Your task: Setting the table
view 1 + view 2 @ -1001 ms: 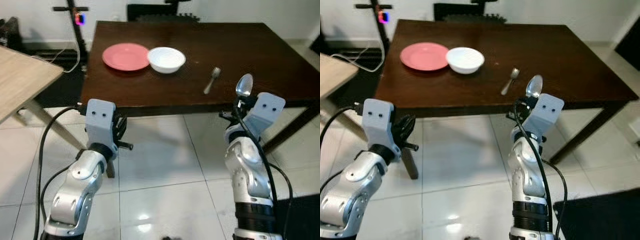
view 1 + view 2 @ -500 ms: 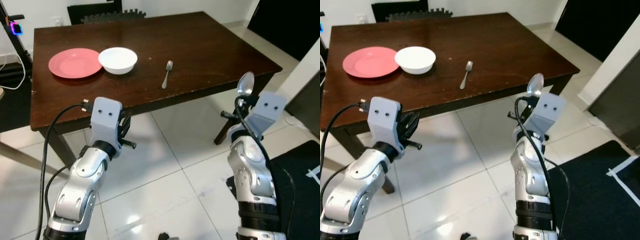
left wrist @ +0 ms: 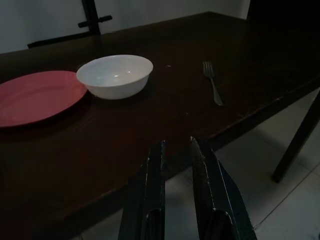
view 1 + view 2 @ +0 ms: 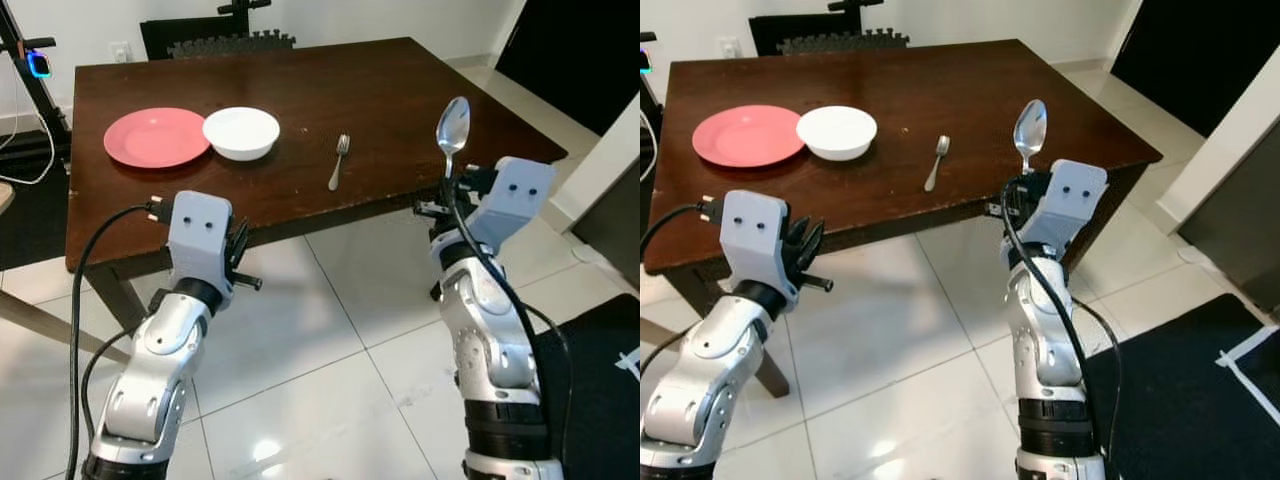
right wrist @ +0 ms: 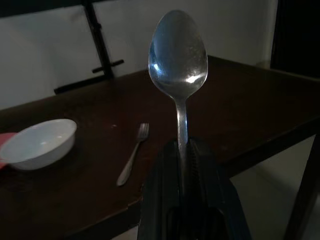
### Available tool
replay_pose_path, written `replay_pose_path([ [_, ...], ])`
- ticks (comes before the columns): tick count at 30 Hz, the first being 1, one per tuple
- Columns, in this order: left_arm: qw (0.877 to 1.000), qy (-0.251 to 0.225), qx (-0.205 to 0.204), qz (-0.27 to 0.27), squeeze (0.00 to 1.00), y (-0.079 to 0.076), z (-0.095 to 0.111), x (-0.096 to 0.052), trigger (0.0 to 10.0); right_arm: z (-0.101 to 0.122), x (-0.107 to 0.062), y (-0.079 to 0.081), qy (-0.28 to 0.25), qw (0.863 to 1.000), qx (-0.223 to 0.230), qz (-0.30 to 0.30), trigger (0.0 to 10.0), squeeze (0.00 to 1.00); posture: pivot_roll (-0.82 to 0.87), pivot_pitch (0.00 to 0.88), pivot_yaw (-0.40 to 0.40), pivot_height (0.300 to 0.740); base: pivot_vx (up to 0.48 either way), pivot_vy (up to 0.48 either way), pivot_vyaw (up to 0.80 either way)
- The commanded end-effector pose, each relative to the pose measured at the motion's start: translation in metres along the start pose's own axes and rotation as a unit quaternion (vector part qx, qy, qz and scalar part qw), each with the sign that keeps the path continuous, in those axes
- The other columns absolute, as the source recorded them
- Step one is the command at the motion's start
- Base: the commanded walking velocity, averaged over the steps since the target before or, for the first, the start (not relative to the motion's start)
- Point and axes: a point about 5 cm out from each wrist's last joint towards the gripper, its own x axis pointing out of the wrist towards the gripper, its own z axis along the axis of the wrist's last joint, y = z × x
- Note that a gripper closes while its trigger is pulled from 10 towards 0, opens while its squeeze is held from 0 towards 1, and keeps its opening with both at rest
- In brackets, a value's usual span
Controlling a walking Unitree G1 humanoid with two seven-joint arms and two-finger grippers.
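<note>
A dark brown wooden surface [image 4: 400,90] stands ahead of the robot, over a floor [image 4: 330,360] of pale glossy tiles. On it, toward the robot's left, lies a red plate [image 4: 155,137], and just beside it, touching or nearly touching its rim, sits a white bowl [image 4: 241,132]. To the right of the bowl, well apart from it, a fork [image 4: 338,163] lies flat with its tines pointing away from the robot and its handle toward the near edge. The right gripper [image 5: 184,150] is raised in front of the near edge of the surface, its two black fingers pressed tight on the handle of a spoon [image 4: 452,128], which stands upright with its bowl at the top, above the level of the surface and to the right of the fork. The left gripper [image 3: 176,146] hangs lower, in front of the near edge and below the plate and bowl in the head views; its fingers stand a narrow gap apart with nothing between them, pointing toward the surface. A black cable [image 4: 95,270] loops from the left wrist housing down past the arm. Behind the far edge of the surface is a dark shape that may be a chair back [image 4: 215,35], though the view is too poor there to be sure.
</note>
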Motion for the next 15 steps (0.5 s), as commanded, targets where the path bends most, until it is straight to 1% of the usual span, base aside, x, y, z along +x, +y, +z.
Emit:
replay_pose_path([
  [1,1.000,0.011,0.005,0.006,0.00,0.0024,-0.0062,-0.0023,10.0,0.0024,0.0004,0.0020,-0.007,1.000,0.002,0.005,10.0,0.00,0.08,0.124,0.014,0.740,0.472,0.000,0.00],
  [15,1.000,0.009,0.009,0.005,0.00,0.0011,-0.0076,-0.0029,10.0,-0.0023,-0.0012,-0.0017,0.001,1.000,-0.003,0.000,10.0,0.00,0.08,0.127,0.017,0.740,0.473,0.000,0.00],
])
